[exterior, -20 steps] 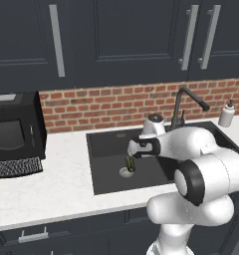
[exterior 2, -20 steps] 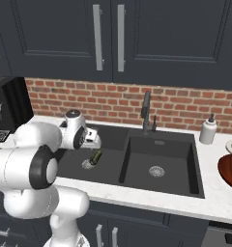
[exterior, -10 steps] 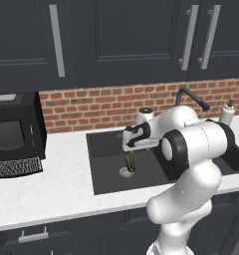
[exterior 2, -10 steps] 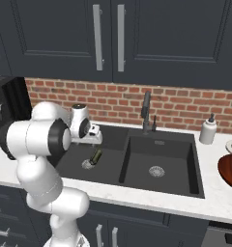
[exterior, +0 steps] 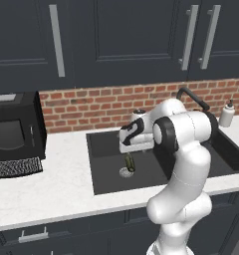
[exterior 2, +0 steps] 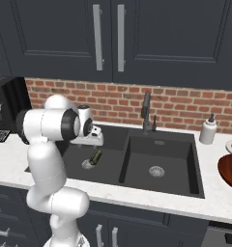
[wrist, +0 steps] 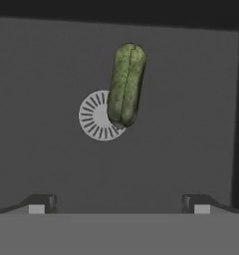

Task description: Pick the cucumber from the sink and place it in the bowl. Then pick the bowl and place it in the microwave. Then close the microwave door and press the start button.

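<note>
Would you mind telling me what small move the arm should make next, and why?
Probably lower straight down, shifting slightly toward the cucumber. The end effector is open and hovers above the sink, while the cucumber lies beside the drain, ahead of the fingertips rather than between them.

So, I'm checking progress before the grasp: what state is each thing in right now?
cucumber: lying in the sink basin, one end over the drain, not gripped.
gripper: open, above the cucumber.
sink: dry, faucet off.
bowl: on the counter, no cucumber in it.
</note>
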You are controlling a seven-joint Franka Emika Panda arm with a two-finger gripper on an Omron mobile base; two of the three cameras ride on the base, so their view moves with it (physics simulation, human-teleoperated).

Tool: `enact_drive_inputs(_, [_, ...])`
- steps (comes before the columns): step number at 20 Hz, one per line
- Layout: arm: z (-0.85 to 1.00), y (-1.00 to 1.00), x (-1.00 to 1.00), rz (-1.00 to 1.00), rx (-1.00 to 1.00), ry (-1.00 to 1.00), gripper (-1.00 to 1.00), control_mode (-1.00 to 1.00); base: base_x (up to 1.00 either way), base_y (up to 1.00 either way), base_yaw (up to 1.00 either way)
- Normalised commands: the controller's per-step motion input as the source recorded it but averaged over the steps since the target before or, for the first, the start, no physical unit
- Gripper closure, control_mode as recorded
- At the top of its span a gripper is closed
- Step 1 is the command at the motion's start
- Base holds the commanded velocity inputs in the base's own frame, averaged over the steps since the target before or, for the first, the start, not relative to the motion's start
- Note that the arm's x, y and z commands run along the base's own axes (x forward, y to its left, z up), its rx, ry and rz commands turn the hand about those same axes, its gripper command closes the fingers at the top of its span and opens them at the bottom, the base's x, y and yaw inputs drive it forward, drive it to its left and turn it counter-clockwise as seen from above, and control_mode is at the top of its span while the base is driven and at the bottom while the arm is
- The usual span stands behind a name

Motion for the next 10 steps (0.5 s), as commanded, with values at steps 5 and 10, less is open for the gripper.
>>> enact_drive_inputs(5, [-0.28, 0.0, 0.11, 0.0, 0.0, 0.04, -1.0, -1.0, 0.0, 0.0, 0.0])
enact_drive_inputs(10, [-0.33, 0.0, 0.17, 0.0, 0.0, 0.02, -1.0, -1.0, 0.0, 0.0, 0.0])
